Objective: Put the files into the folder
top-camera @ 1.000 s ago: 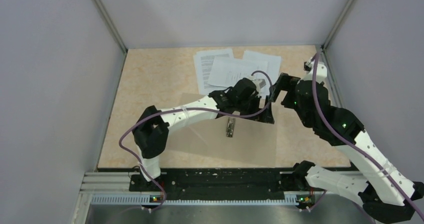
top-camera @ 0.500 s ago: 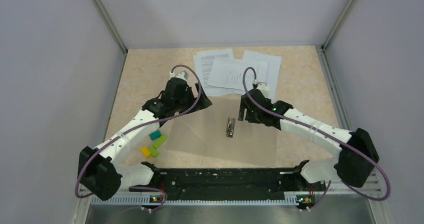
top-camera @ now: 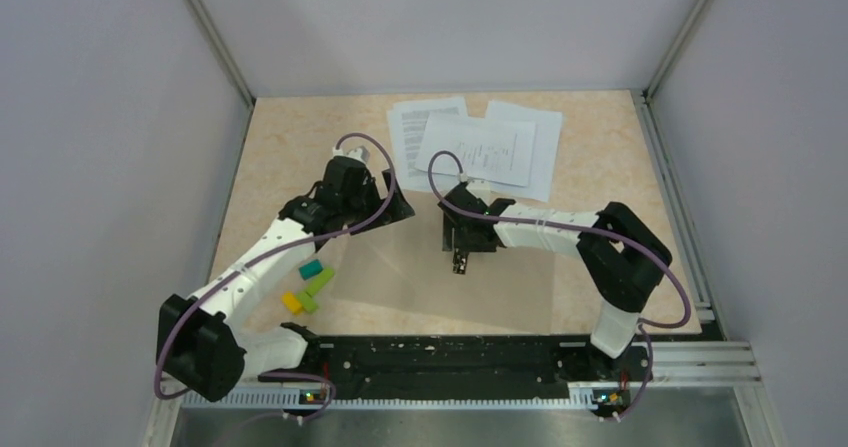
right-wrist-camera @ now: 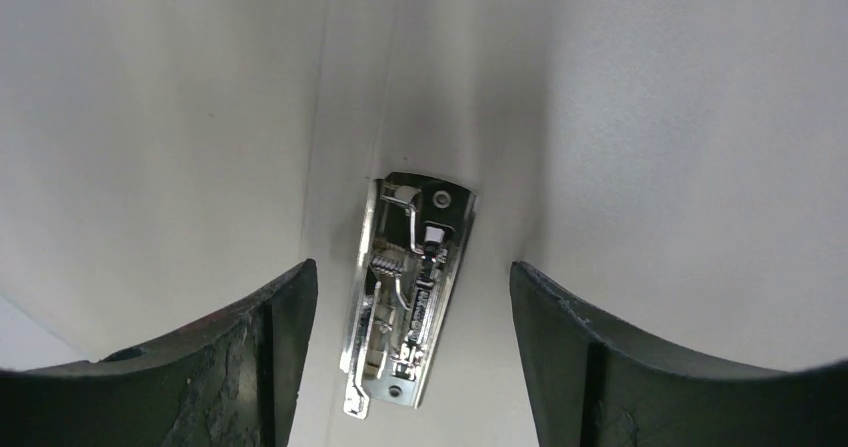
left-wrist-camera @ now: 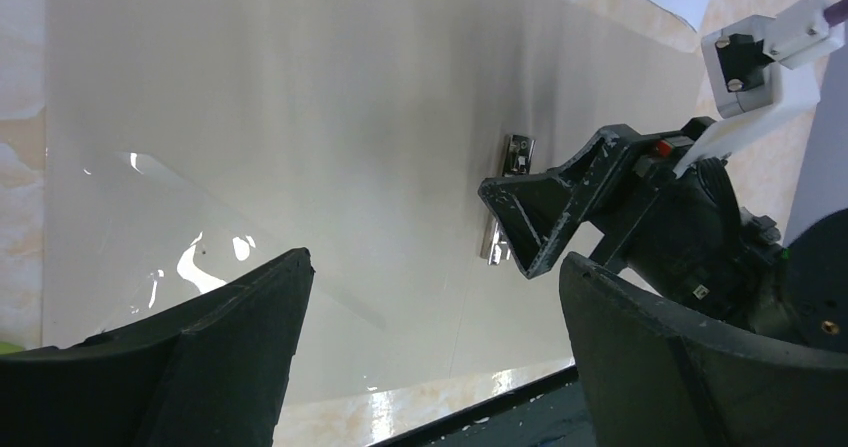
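i saw white files printed with black text lines at the far side, a plain pale tan folder with a silver clip, teal, green and yellow blocks at the left, and a speckled beige tabletop.

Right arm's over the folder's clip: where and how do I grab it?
The raised wire lever, from straight above, jaws across the clip's narrow width: it lies flat on the folder, long sides facing the right gripper's fingers.
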